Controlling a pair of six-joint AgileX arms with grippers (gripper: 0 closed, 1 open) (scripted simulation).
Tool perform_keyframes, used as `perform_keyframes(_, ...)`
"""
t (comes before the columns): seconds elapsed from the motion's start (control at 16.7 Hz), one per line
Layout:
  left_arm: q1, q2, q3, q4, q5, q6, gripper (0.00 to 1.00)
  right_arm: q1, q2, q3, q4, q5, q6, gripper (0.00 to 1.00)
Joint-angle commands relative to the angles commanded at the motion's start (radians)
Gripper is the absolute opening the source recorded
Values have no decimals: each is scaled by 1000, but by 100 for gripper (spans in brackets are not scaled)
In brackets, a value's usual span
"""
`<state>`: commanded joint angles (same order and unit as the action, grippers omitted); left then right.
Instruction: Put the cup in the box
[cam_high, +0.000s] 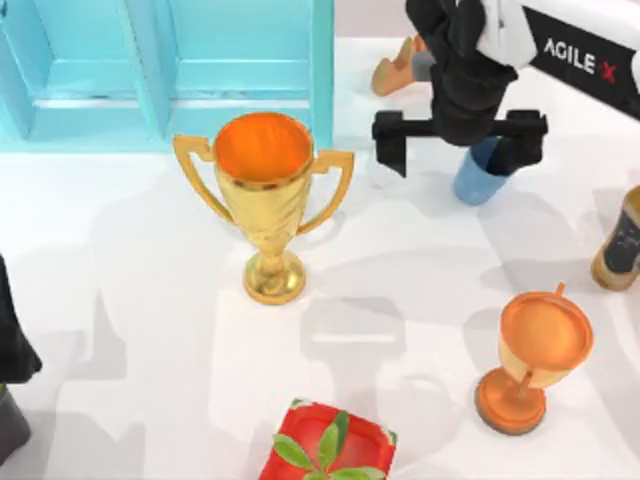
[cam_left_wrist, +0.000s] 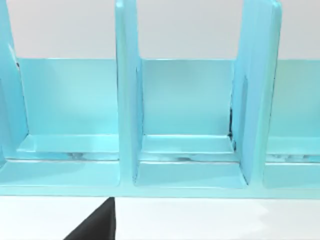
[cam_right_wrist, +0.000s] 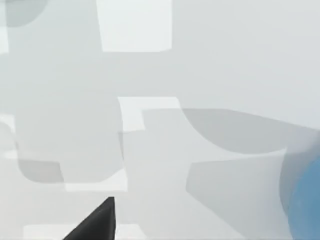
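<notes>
The white table (cam_high: 150, 300) spreads across the whole top view, and the largest thing on it is the light blue box (cam_high: 160, 80) in the upper left of the frame, a rack split by upright dividers into open compartments; the left wrist view looks straight at its dividers (cam_left_wrist: 127, 100) and back wall. Next in size is the right arm (cam_high: 560, 40), white and black, entering from the upper right corner, with the right gripper (cam_high: 460, 140) hanging over the table in the upper right part of the frame, its two black fingers (cam_high: 390, 140) spread wide apart and grasping nothing. The gold trophy (cam_high: 265, 190) with two handles stands upright just below the box, left of centre. The orange goblet (cam_high: 535, 355) stands in the lower right. A red pot with a green plant (cam_high: 330, 445) sits at the bottom edge, near the middle. The left arm (cam_high: 15, 360) is parked at the left edge, lower down; I cannot tell how its fingers stand. The cup (cam_high: 482, 175), small and blue, stands on the table directly under the right-hand finger of the right gripper, well apart from the box; a blue edge of it (cam_right_wrist: 307, 200) appears in the right wrist view. A brown bottle (cam_high: 620, 245) stands at the right edge, and a tan thing (cam_high: 395, 68) lies near the top, beside the arm.
</notes>
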<state>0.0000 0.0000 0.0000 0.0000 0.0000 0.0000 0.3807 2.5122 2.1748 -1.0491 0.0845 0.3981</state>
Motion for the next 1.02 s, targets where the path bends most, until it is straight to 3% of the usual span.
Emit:
perform_keyframes(0.18, 0, 0, 0, 0, 0, 0, 100, 0, 0, 0, 0, 0, 0, 100)
perform_keyframes(0.96, 0, 0, 0, 0, 0, 0, 100, 0, 0, 0, 0, 0, 0, 2)
perform_keyframes(1.02, 0, 0, 0, 0, 0, 0, 100, 0, 0, 0, 0, 0, 0, 0)
